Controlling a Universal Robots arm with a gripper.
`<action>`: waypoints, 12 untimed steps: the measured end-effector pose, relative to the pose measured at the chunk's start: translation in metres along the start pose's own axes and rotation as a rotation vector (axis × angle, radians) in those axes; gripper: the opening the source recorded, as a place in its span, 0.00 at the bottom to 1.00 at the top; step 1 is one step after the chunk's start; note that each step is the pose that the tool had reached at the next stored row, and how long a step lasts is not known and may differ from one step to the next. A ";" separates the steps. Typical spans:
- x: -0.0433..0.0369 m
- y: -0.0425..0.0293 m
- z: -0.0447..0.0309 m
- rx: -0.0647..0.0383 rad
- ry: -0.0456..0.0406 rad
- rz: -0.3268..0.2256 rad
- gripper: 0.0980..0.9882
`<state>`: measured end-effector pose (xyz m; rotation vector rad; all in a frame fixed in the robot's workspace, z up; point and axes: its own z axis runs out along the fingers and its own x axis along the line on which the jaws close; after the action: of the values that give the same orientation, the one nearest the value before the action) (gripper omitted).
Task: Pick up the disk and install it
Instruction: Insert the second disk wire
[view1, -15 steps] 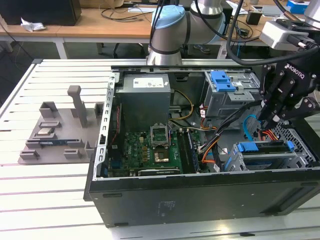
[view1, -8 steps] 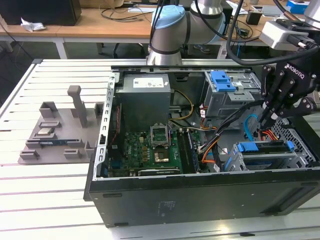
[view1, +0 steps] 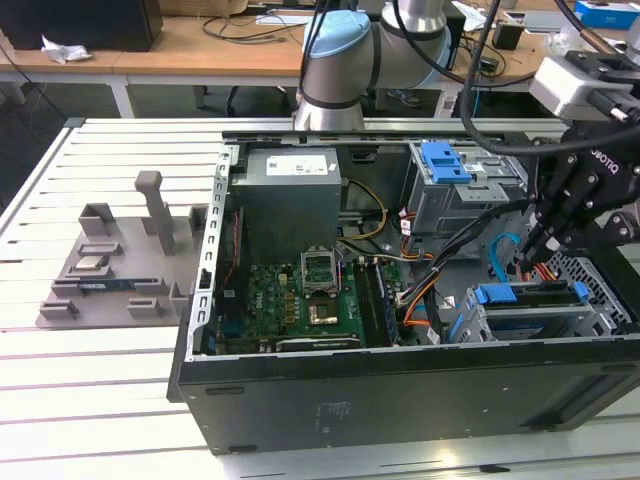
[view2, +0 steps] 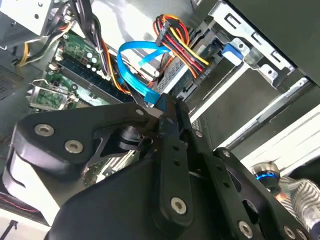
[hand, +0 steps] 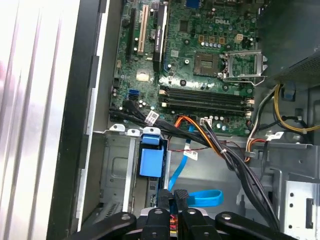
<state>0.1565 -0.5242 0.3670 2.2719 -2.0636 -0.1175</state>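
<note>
One arm, tight quarters: in the exterior view the gripper (view1: 528, 258) hangs just above the disk (view1: 530, 298), which sits in the drive cage (view1: 600, 305) by the case's near wall, at the exterior view's right.
In the second wrist view the fingers (view2: 170, 125) are closed right at a blue cable (view2: 132, 70); in the first wrist view, wires crowd them.

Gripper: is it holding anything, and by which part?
Cannot tell. The gripper is shut right at the blue cable's end, but whether it pinches it is hidden. The disk lies in its bay, not held.
</note>
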 end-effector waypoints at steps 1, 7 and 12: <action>0.0013 -0.0002 0.0022 0.000 -0.0005 0.002 0.07; 0.0022 -0.0023 0.0083 0.000 0.0003 0.039 0.07; 0.0039 -0.0065 0.0115 0.000 0.0055 0.039 0.07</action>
<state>0.1621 -0.5275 0.3549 2.2278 -2.1037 -0.1095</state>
